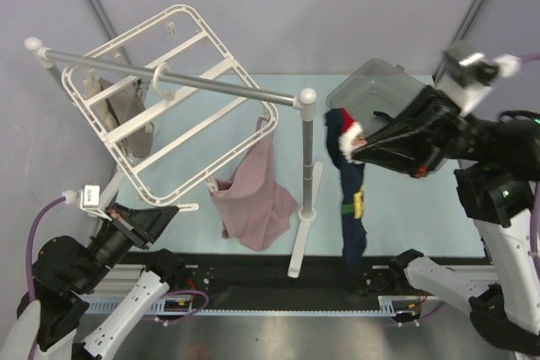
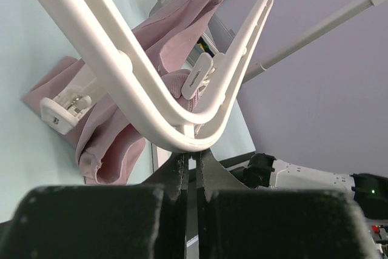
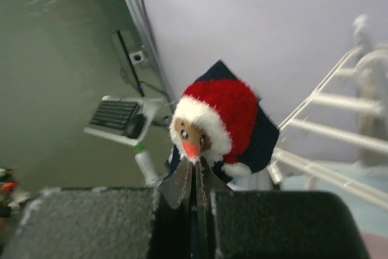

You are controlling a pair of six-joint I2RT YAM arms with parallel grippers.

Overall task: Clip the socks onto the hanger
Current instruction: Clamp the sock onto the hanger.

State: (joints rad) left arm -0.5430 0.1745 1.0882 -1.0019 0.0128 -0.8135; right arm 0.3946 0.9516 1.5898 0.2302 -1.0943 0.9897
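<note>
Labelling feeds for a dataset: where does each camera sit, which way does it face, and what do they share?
Top external: above and behind the robot, looking down on the table; left gripper and right gripper show.
Left wrist: looks up along the left gripper pinching the hanger rim.
Right wrist: looks along the right gripper holding the socks.
Shared: the hanger appears in all three.

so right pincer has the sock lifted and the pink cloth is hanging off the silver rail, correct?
Not quite. The right pincer does hold the sock lifted, but the pink cloth hangs clipped to the white hanger, not the silver rail; the left wrist view shows it.
</note>
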